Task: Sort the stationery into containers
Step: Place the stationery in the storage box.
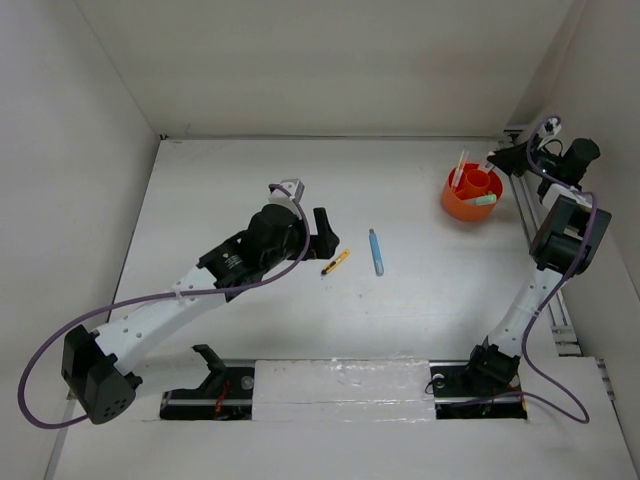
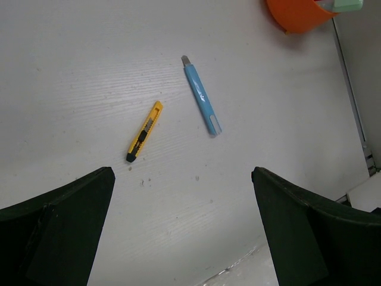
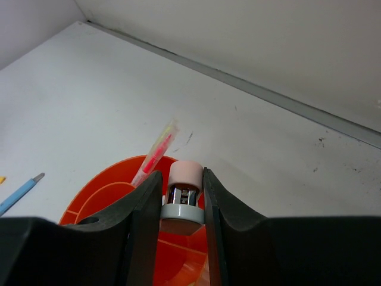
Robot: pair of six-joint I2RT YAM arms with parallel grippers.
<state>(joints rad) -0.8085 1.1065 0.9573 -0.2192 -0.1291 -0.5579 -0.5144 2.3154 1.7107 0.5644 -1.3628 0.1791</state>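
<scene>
Closely, white walls (image 1: 300, 60) box the pale table (image 1: 420, 300); orange cup (image 1: 462, 207) far right

White table (image 1: 300, 300) boxed in by plain white walls (image 1: 330, 60).

Black jaws tight on pink-topped grey cylinder (image 3: 183, 193), over orange cup (image 3: 98, 199).

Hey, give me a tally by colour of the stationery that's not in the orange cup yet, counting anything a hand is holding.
Yellow-and-black cutter, lying loose: 1
Blue pen, lying loose: 1
Pale pink and grey piece, gripped by the right hand at the orange cup: 1
Total: 3
</scene>
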